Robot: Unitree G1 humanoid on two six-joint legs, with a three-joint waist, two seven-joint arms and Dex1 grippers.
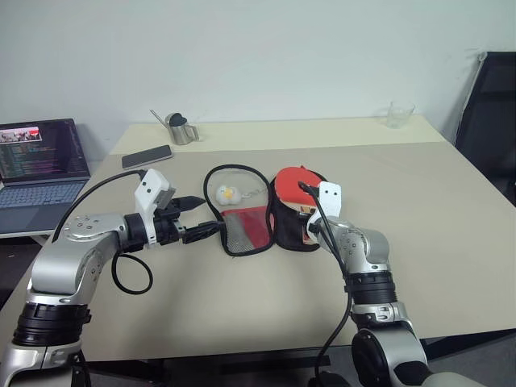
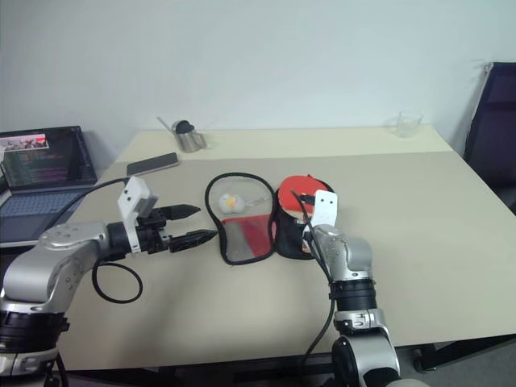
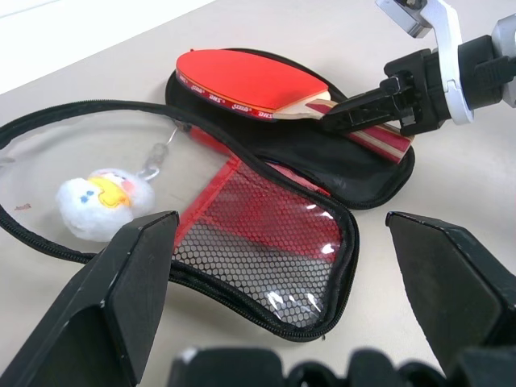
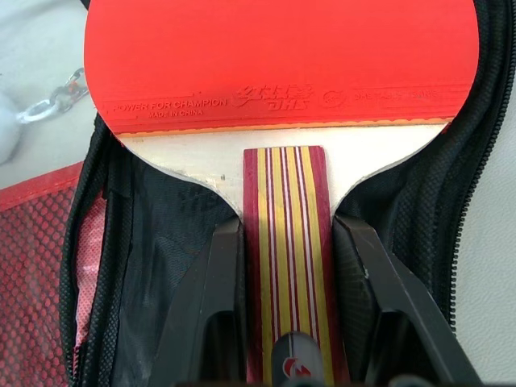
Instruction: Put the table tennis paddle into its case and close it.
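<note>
The right end effector (image 4: 286, 298) clamps the table tennis paddle (image 4: 278, 72) by its handle over the open case (image 3: 266, 242); left end effector (image 2: 193, 226) released. Zipping remains.

The near table (image 1: 242, 306) in front of the case (image 1: 242, 230) is free — the far edge has a phone (image 1: 147, 156), a metal jug (image 1: 182, 129) and a glass (image 1: 399, 114).
</note>
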